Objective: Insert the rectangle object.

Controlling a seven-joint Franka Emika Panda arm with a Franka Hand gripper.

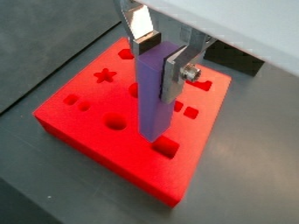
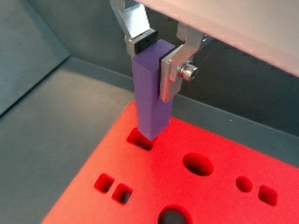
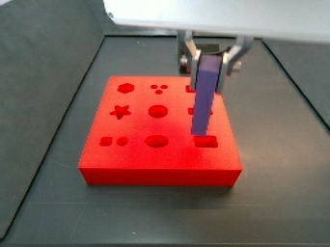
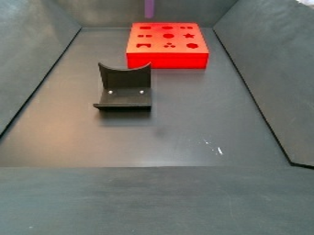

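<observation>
My gripper (image 1: pixel 162 59) is shut on the rectangle object (image 1: pixel 151 92), a slim purple-blue bar held upright by its top end. It hangs over the red block (image 1: pixel 93 118), which has several shaped holes. In both wrist views the bar's lower end is at a small rectangular hole (image 2: pixel 139 140) near the block's edge. A side view shows the gripper (image 3: pixel 209 60), the bar (image 3: pixel 203 96) and its tip at the hole (image 3: pixel 204 142). I cannot tell if the tip is inside the hole. In a side view only a bit of the bar (image 4: pixel 149 7) shows above the block (image 4: pixel 168 46).
A dark grey holder (image 4: pixel 124 89), the fixture, stands on the dark floor a little in front of the red block. Raised dark walls (image 4: pixel 37 87) border the floor on both sides.
</observation>
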